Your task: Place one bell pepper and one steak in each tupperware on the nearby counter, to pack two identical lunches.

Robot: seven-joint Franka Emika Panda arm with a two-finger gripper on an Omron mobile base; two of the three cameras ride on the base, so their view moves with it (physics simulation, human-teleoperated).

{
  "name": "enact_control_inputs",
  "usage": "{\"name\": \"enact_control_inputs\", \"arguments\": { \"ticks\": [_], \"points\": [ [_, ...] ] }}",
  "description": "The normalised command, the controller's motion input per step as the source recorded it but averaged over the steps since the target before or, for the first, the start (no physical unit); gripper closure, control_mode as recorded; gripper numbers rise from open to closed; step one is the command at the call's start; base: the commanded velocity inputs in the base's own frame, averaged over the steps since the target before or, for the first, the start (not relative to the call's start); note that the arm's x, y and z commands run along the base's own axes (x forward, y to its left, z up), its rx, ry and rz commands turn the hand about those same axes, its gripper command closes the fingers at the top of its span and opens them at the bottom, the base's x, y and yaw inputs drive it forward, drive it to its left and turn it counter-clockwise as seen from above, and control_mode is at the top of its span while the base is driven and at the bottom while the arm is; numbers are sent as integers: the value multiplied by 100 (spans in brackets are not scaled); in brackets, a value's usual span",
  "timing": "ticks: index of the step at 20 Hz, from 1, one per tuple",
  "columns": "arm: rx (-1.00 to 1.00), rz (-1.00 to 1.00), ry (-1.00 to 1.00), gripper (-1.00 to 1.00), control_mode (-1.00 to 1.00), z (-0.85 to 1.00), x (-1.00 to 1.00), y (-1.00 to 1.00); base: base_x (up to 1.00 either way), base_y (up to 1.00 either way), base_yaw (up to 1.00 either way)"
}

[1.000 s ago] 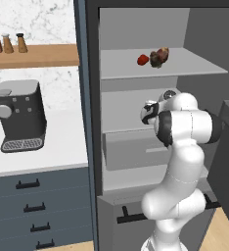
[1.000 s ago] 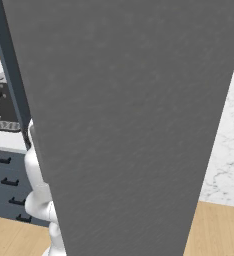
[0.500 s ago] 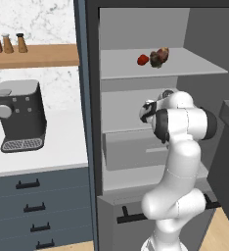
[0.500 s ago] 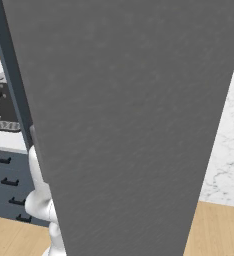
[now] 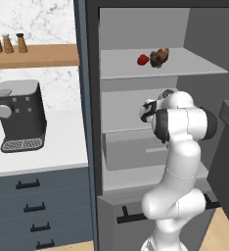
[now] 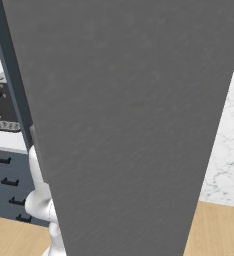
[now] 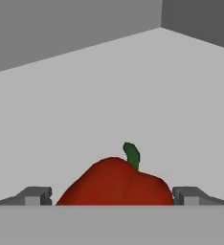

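A glossy red bell pepper [image 7: 115,182] with a green stem lies on a grey fridge shelf, right between my gripper's [image 7: 111,196] two fingertips [image 7: 35,195], which stand wide apart on either side of it. In the left base view the gripper [image 5: 147,111] reaches in over the middle shelf, and the hand hides that pepper. On the top shelf a second bell pepper [image 5: 143,60] lies beside the brown mottled steak [image 5: 159,57]. The white counter [image 5: 43,154] lies left of the fridge. Both tupperware trays are out of view.
A dark coffee machine [image 5: 19,113] stands on the counter, with spice jars on a wooden shelf [image 5: 33,55] above it. Dark drawers [image 5: 33,211] sit below. The open grey fridge door [image 6: 129,125] blocks the right base view. A grey drawer bin [image 5: 131,149] sits under the middle shelf.
The arm has shifted only slightly at the middle shelf. The pepper and steak on the top shelf have not moved.
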Motion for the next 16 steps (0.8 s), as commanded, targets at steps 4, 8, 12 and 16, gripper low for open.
{"name": "enact_control_inputs", "arguments": {
  "ticks": [4,8,12,16],
  "points": [
    [2,0,0,100,-100,-19,0,6,0,0,0],
    [0,0,0,100,-100,0,0,0,0,0,0],
    [0,0,0,100,-100,0,0,0,0,0,0],
    [0,-1,-3,100,-100,0,-21,1,0,0,0]
  ]
}}
